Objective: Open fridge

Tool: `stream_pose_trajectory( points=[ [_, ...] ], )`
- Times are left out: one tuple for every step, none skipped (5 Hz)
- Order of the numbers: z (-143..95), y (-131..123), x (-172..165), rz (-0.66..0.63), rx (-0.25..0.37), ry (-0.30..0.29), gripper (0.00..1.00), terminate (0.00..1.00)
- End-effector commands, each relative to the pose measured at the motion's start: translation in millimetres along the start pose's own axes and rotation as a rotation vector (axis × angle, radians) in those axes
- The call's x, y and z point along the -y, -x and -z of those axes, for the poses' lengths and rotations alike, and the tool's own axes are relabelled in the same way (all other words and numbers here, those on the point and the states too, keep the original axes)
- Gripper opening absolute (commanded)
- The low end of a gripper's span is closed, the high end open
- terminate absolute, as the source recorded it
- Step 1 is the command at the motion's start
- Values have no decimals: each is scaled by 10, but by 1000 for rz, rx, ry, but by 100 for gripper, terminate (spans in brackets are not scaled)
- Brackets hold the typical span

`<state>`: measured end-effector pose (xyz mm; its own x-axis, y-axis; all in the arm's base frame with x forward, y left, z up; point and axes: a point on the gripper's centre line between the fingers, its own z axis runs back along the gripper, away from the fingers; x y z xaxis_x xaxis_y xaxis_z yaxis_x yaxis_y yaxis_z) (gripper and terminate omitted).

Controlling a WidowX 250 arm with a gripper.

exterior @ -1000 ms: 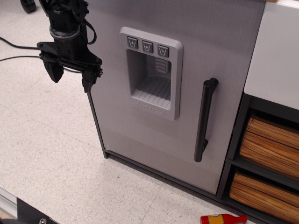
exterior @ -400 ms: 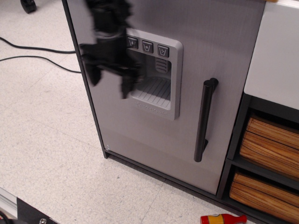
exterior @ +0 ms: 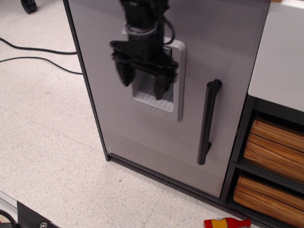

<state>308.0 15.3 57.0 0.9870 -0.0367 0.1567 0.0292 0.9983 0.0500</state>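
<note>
The fridge [exterior: 228, 42] fills the middle of the view, its brushed light-grey door closed inside a dark frame. Its vertical black bar handle [exterior: 208, 121] is on the door's right side. The raised grey dispenser panel [exterior: 176, 95] sits left of the handle, partly hidden by my arm. My black gripper [exterior: 143, 80] hangs in front of the dispenser panel, fingers pointing down and spread apart, holding nothing. It is well left of the handle and not touching it.
A white-fronted cabinet [exterior: 280, 52] with wooden-slat drawers [exterior: 275, 147] stands right of the fridge. A red and yellow toy bottle [exterior: 227, 223] lies on the floor at the bottom right. Black cables [exterior: 33, 50] cross the floor at left.
My gripper has moved right, from beside the fridge's left edge to in front of the dispenser panel. It stays open. The fridge door has not moved.
</note>
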Motion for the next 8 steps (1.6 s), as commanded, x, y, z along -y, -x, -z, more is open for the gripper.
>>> stream_pose_trajectory(
  points=[
    [-123, -144, 366, -7, 148, -4, 100, 0],
    [-65, -225, 509, -31, 168, -2, 100, 0],
    [-35, -321, 574, -48, 223, -22, 100, 0],
    [16, -389, 634, -51, 208, -21, 100, 0],
    [67, -438, 696, -29, 268, -27, 100, 0],
    [105, -478, 720, -22, 316, -65, 0, 0],
    [106, -460, 713, -4, 333, -40, 0, 0],
    [73, -385, 632, -6, 343, -32, 0, 0]
  ],
)
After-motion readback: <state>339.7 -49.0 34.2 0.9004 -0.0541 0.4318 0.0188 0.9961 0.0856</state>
